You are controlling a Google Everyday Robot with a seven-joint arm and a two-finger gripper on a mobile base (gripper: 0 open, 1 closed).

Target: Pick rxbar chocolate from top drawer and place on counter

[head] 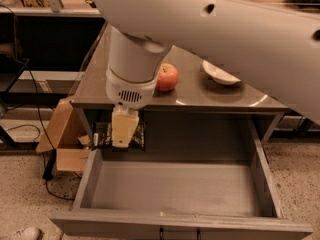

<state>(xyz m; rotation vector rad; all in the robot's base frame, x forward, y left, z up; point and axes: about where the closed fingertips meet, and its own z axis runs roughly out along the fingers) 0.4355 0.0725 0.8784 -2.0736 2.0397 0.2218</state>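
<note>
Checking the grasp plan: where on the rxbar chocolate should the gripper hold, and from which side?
Probably mid-length, across its narrow width, from above. The rxbar chocolate is thin, held in the gripper above the back-left of the top drawer, with walls close by, so side approaches look blocked. The gripper is closed on it.

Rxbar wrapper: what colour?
Black with pale print, camera view; rxbar chocolate is held in pincer above back-left of top drawer.

Top drawer open, in front of and below counter. Rxbar chocolate above drawer's back-left corner, held in gripper. On counter: apple left of dish. Cardboard box on floor, left of drawer.
</note>
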